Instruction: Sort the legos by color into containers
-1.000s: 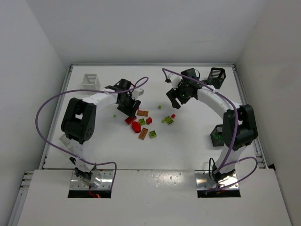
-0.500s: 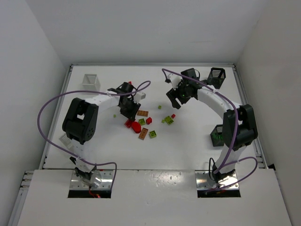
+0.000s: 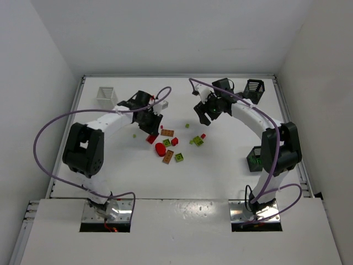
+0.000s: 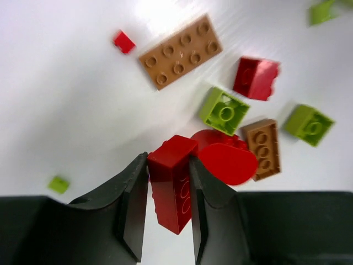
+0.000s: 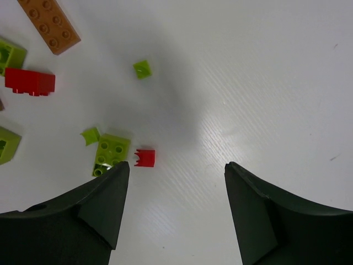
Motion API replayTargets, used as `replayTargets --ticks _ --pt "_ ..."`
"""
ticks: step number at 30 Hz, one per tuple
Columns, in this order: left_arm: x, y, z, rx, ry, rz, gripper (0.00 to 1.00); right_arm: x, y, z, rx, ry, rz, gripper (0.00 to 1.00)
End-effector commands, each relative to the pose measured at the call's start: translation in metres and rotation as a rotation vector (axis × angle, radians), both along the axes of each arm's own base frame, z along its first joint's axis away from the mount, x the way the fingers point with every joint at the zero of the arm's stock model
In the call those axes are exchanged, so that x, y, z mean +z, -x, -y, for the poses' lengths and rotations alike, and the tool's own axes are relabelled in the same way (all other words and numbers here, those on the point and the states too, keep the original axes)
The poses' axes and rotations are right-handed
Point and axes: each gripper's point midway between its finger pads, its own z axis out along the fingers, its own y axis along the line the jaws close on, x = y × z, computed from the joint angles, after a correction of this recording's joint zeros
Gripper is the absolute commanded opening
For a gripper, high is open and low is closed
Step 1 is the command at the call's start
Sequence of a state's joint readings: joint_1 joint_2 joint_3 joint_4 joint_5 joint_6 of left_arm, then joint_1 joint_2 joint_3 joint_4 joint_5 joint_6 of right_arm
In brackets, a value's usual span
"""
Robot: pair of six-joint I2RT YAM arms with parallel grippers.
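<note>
Three baskets show from above. A white basket (image 3: 106, 96) sits at the far left of the counter (image 3: 220, 176), and a black basket (image 3: 253, 90) is in the far right corner. A second black basket (image 3: 253, 159) stands by the right edge, half hidden behind the right arm. A fourth cannot be made out. The legos lie loose at mid-counter, between the two arms. The left wrist view shows four red pieces, two orange-brown plates and five yellow-green pieces, one of them cut off at the top edge. The larger orange-brown plate (image 4: 180, 51) has eight studs and lies at a slant. The left jaws are drawn in and pinch a red brick (image 4: 172, 185) by its long sides. Its long axis runs along the jaws, and its far end points into the pile, just beside a round red plate (image 4: 227, 161). The brick is off the counter. The right jaws stand wide apart with nothing between them, above bare counter. Near their left tip lie a small red piece (image 5: 144, 157) and a square yellow-green brick (image 5: 112, 150).
</note>
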State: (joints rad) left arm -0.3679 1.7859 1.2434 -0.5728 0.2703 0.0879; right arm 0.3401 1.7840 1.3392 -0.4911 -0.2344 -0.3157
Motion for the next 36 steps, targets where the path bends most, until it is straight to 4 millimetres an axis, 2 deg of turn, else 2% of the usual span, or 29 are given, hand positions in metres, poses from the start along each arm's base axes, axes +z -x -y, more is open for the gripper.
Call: replayTargets --ticks 1,3,4,5,6,8,9,10,12,16,17,20,23,24,27,29,31,32,33,34,35,36 --pt "0.087 -0.013 0.004 0.002 0.146 0.172 0.12 0.025 -0.023 -0.023 0.068 -0.085 0.099 0.70" --pt "0.102 -0.007 -0.014 0.011 0.157 0.212 0.09 0.021 -0.023 -0.037 0.107 -0.123 0.087 0.70" --pt "0.127 -0.001 -0.019 0.003 0.177 0.281 0.08 0.027 -0.028 -0.043 0.126 -0.149 0.102 0.70" --pt "0.137 0.001 -0.024 -0.007 0.183 0.315 0.08 0.025 -0.029 -0.046 0.132 -0.156 0.095 0.70" --pt "0.139 0.008 -0.036 -0.017 0.167 0.320 0.06 0.017 -0.031 -0.048 0.139 -0.161 0.083 0.70" --pt "0.150 0.019 -0.048 -0.025 0.157 0.339 0.05 0.021 -0.035 -0.054 0.147 -0.187 0.093 0.70" --pt "0.146 0.027 -0.058 -0.023 0.144 0.298 0.05 0.022 -0.037 -0.057 0.157 -0.203 0.109 0.70" --pt "0.153 0.032 -0.061 -0.029 0.158 0.292 0.04 0.017 -0.035 -0.056 0.157 -0.201 0.103 0.70" --pt "0.153 0.041 -0.071 -0.021 0.161 0.249 0.04 0.014 -0.030 -0.060 0.174 -0.220 0.092 0.70" --pt "0.151 0.067 -0.102 0.004 0.118 0.168 0.03 0.010 -0.018 -0.062 0.230 -0.237 0.086 0.70" --pt "0.151 0.071 -0.116 0.038 0.092 0.177 0.03 0.006 -0.015 -0.063 0.243 -0.240 0.078 0.70" --pt "0.153 0.080 -0.141 0.101 0.033 0.188 0.02 0.006 -0.003 -0.066 0.311 -0.259 0.082 0.70" --pt "0.149 0.094 -0.156 0.126 0.005 0.148 0.02 0.011 0.002 -0.077 0.349 -0.295 0.062 0.70" --pt "0.150 0.099 -0.159 0.123 -0.003 0.146 0.02 0.021 0.004 -0.085 0.377 -0.320 0.065 0.69" --pt "0.149 0.115 -0.176 0.108 -0.059 0.144 0.02 0.022 0.016 -0.105 0.407 -0.337 0.027 0.69" --pt "0.145 0.130 -0.190 0.078 -0.111 0.160 0.02 0.021 0.017 -0.116 0.403 -0.341 0.030 0.68" --pt "0.129 0.145 -0.200 0.066 -0.149 0.130 0.02 0.024 0.024 -0.132 0.412 -0.342 0.027 0.68" --pt "0.127 0.151 -0.208 0.067 -0.177 0.142 0.02 0.029 0.020 -0.138 0.417 -0.338 0.045 0.68" --pt "0.115 0.160 -0.212 0.076 -0.186 0.110 0.02 0.029 0.022 -0.143 0.415 -0.334 0.035 0.68" --pt "0.110 0.162 -0.221 0.105 -0.217 0.107 0.02 0.025 0.024 -0.152 0.428 -0.337 0.021 0.68" --pt "0.111 0.162 -0.230 0.146 -0.241 0.133 0.02 0.032 0.017 -0.156 0.396 -0.343 0.020 0.68" --pt "0.108 0.162 -0.234 0.180 -0.248 0.138 0.02 0.033 0.018 -0.161 0.391 -0.348 0.001 0.68"
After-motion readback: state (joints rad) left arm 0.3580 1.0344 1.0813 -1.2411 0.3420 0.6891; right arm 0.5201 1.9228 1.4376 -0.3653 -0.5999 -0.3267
